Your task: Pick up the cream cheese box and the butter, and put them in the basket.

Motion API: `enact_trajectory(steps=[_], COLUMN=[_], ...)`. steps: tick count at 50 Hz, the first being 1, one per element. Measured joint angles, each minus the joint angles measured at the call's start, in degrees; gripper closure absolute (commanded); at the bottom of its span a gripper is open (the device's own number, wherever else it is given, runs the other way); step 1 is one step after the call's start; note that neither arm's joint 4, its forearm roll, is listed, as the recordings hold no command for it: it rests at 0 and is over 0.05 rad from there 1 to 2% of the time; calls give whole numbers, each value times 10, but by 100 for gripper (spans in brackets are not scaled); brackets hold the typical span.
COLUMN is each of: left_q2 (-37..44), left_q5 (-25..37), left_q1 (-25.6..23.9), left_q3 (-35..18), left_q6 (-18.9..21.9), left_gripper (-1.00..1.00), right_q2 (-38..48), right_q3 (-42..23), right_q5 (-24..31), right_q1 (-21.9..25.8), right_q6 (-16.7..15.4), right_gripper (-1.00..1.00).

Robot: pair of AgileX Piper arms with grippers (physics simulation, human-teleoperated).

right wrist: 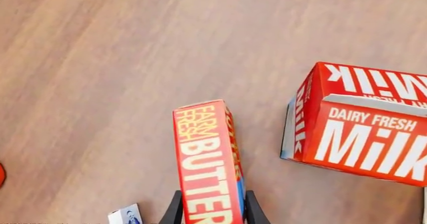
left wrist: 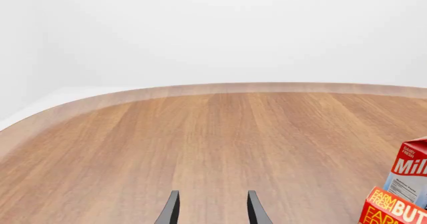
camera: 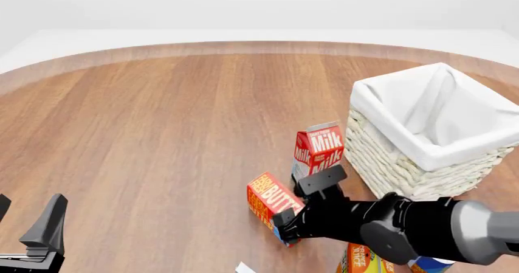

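While the left gripper (camera: 28,224) is idling open, the right gripper (right wrist: 210,209) is apparently clamping the butter (right wrist: 207,169), readying its basket (camera: 405,163) transfer.

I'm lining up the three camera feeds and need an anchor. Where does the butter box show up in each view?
Front view: the butter lies low and centre-right on the table, at the right gripper.
Left wrist view: only a corner of the butter shows at the picture's edge.
Right wrist view: the butter runs lengthwise between the fingers.
Shared landmark: the milk carton, right beside the butter in all three views.
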Motion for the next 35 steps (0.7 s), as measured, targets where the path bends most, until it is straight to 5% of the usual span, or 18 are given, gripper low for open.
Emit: enact_trajectory(steps=[35], left_q2=[0], left_q5=[0], left_q1=[0], left_q3=[0], left_q6=[0], left_gripper=[-100], right_q2=[-32], right_q3=[-19], right_q5=[42], right_q1=[3], right_q6=[-25], right_gripper=[100])
